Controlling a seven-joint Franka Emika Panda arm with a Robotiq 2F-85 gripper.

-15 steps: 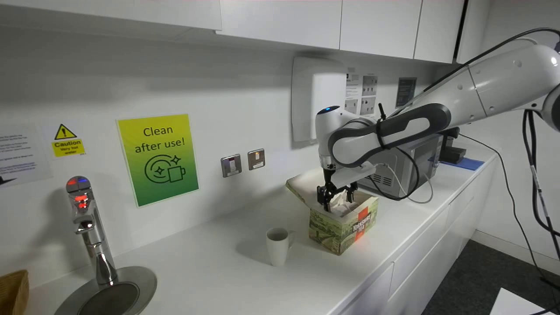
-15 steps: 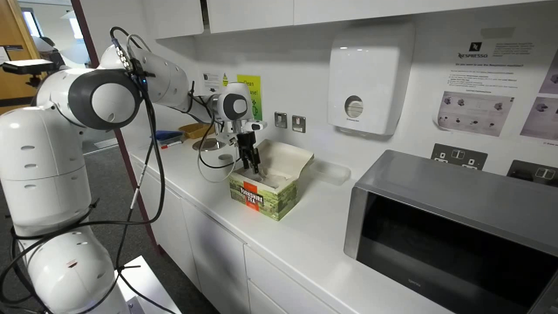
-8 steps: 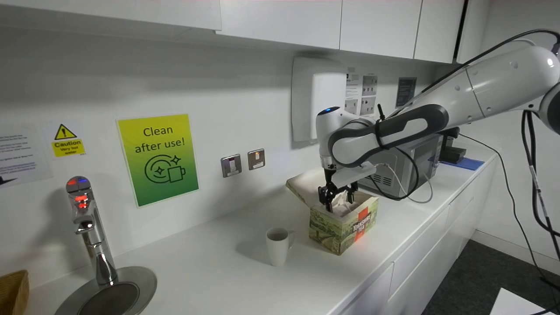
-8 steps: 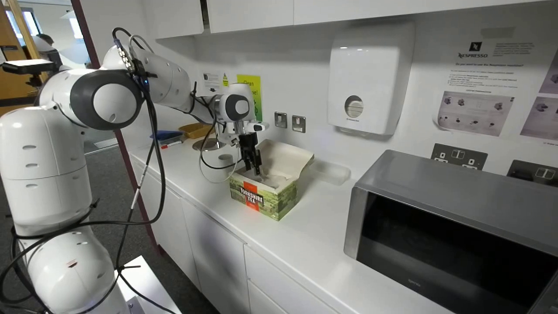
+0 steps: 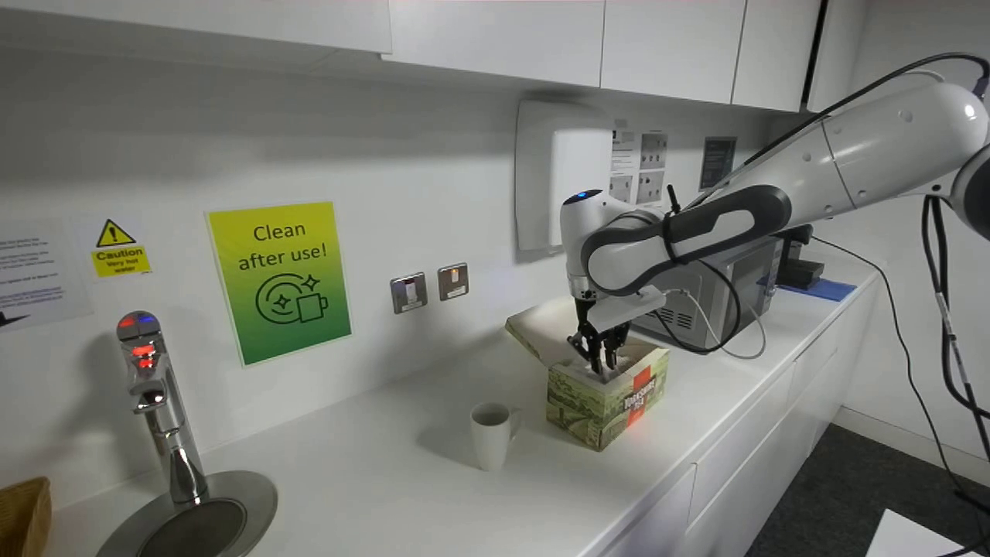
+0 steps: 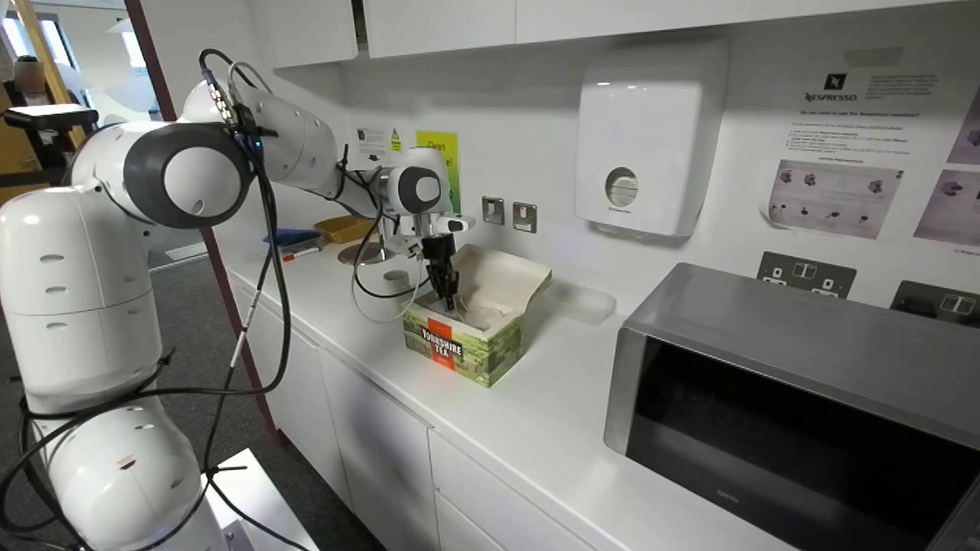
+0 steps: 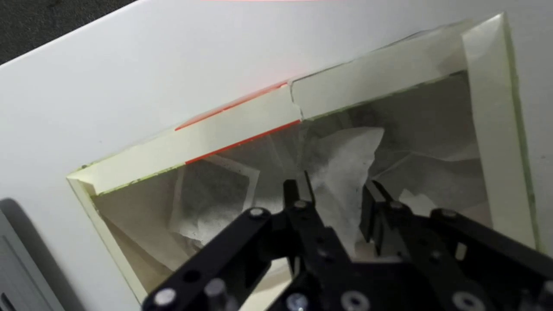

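- The gripper (image 7: 336,190) points down into the open tea box (image 6: 505,356), its fingers part-way apart; crumpled white paper (image 7: 350,151) shows in the gap, and I cannot tell whether it is grasped.
- In the wrist view the fingers stand closer to the box's right rim than its left, so more room lies leftward.
- The lid (image 6: 505,277) leans back on the far side, toward the wall (image 6: 557,249).
- In an exterior view the mug (image 5: 491,445) stands just left of the box, counter (image 5: 371,495) between them.
- There, a strip of counter separates box and front edge, right.
- The microwave (image 6: 766,367) stands nearer and right, well apart from the box.
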